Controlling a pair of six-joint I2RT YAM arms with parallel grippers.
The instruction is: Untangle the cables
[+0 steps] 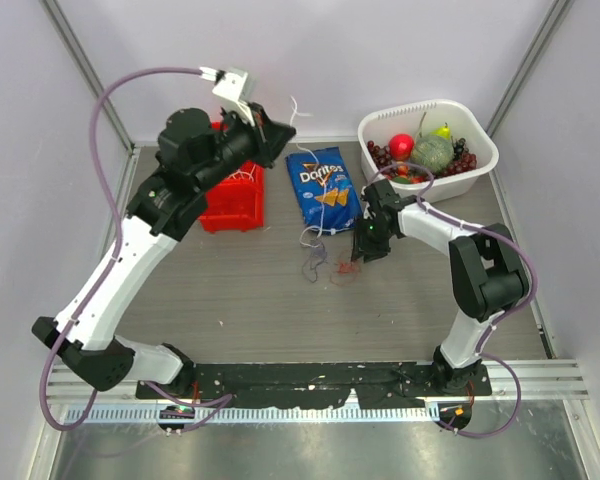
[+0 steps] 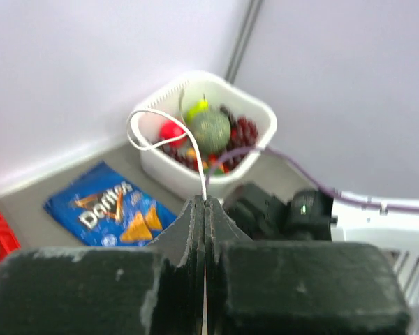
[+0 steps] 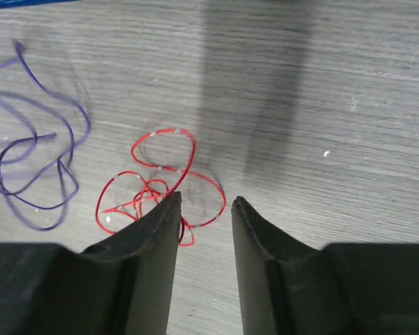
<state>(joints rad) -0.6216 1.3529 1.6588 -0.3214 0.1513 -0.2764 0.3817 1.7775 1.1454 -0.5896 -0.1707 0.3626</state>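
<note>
Right gripper, jaws half open and empty, hangs over the red cable on the table; the purple cable lies at its nine o'clock. Farther off, the raised left gripper is clamped on the white cable. All three are judged light, limp and slippery: pinch an outer loop and lift gently.

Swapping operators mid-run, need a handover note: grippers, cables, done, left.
Left gripper shut on the white cable, raised above the table.
Right gripper open, low over the red cable, gripping nothing.
Red and the purple cable lie side by side on the table, apparently apart; white hangs toward purple.
Done: red looks separated.
Left: free white; cannot tell if it snags purple; red is bunched in its own loops.
</note>
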